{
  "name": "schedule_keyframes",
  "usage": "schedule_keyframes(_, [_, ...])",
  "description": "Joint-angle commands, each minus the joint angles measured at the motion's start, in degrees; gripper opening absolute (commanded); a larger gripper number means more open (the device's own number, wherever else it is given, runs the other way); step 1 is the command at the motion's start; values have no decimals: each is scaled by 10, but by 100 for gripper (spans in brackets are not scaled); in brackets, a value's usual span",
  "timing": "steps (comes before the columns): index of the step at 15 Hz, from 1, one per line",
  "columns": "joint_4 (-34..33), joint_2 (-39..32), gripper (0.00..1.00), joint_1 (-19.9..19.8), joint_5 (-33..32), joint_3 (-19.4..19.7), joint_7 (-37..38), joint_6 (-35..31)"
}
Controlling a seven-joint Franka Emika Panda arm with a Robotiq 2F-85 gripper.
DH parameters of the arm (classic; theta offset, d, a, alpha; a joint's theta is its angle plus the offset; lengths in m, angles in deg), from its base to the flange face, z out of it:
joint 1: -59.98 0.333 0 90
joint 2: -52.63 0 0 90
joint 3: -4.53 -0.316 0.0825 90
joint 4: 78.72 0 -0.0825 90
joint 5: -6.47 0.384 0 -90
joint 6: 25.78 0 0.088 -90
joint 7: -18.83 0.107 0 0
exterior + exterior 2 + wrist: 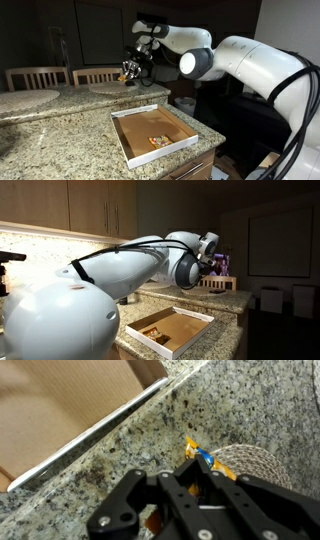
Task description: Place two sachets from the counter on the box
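Black two-finger gripper (129, 73), raised, jaws pinching a small orange-and-yellow sachet (203, 459).
Shallow white-walled cardboard box (160, 151) lies below, well apart; a second sachet (158, 141) apparently inside.

Colours on the counter (60, 130) and box (160, 152)
The counter is beige-grey granite peppered with dark specks. The box has white walls and a plain brown inside. The boxed sachet (159, 140) is orange with some yellow. In the wrist view the held sachet (205, 459) shows orange, yellow and a small blue patch. The gripper (192, 480) is black, the arm (260, 60) white with black joints, the placemats (25, 100) pale.
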Motion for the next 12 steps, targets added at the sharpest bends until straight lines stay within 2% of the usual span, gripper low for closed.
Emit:
schedule_keyframes(1, [0,32,1,-4,5,6,83,3])
schedule_keyframes(10, [-1,108,1,-2,2,22,224,-1])
schedule_keyframes(12, [-1,127,1,-2,1,24,257,16])
